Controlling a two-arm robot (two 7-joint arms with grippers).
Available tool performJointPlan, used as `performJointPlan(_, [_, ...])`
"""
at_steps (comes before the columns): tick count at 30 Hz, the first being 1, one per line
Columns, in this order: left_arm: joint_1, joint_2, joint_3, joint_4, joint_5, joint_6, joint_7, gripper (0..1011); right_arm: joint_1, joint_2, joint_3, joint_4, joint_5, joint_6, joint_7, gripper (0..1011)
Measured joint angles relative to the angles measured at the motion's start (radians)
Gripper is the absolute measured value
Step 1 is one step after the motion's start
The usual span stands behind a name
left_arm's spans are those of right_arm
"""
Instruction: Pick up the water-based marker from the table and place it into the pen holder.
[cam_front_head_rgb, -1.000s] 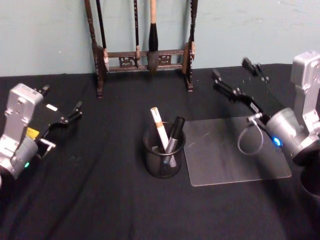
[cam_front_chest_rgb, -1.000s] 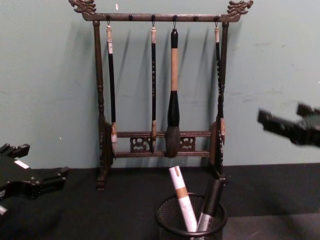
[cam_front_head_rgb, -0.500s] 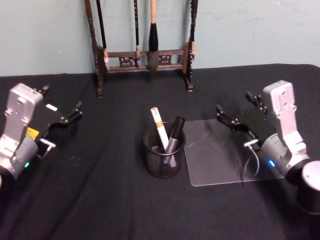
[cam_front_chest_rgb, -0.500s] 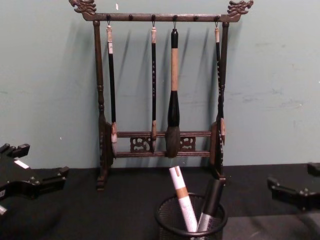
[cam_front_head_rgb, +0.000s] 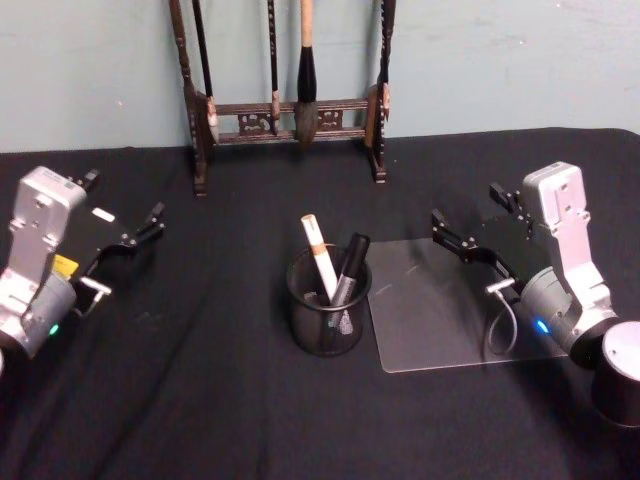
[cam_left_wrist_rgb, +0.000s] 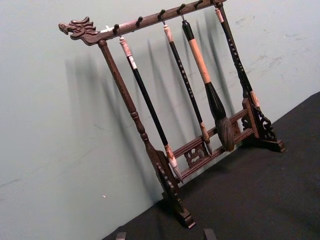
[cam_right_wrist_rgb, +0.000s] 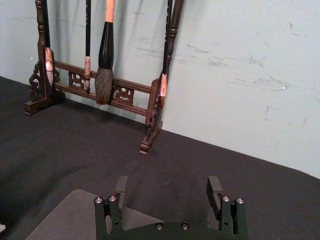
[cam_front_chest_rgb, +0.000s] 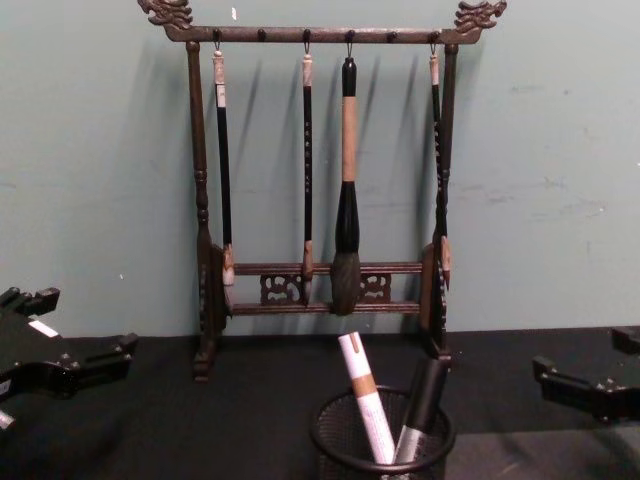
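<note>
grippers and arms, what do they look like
Both arms have silver-grey boxy wrist housings and round joints. The left gripper has thin black fingers, a yellow label and a green light on its arm. The right gripper has black fingers with silver screws, a looping grey cable and a blue light.

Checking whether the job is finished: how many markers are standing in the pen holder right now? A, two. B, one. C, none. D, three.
A: a white marker and a black marker both lean inside the pen holder, seen from head and chest.
</note>
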Motion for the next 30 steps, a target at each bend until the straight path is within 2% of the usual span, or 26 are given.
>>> performJointPlan(30, [0.0,0.0,0.0,0.0,0.0,0.0,0.0,1001,-0.001,0.002,0.001,-0.007,0.009,-0.002,0.006,1003])
